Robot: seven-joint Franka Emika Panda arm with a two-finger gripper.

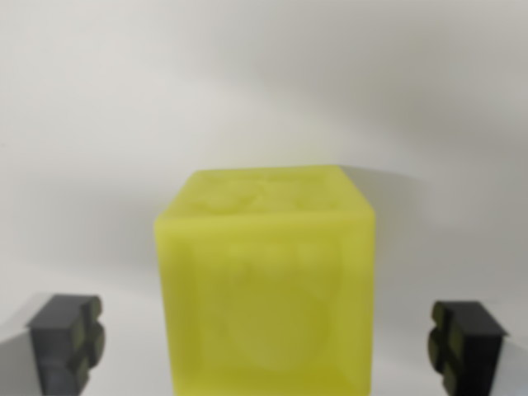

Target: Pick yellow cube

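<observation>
A translucent yellow cube (pixel 268 289) fills the lower middle of the wrist view, resting on a pale grey surface (pixel 247 99). It is close to the camera and slightly blurred. My gripper (pixel 266 346) is open: one dark fingertip (pixel 68 340) shows at the wrist view's lower left and the other fingertip (pixel 466 345) at the lower right. The cube stands between the two fingers with a clear gap on each side, touching neither. Its bottom edge is cut off by the frame.
The cube throws a soft shadow (pixel 412 214) toward the wrist view's right.
</observation>
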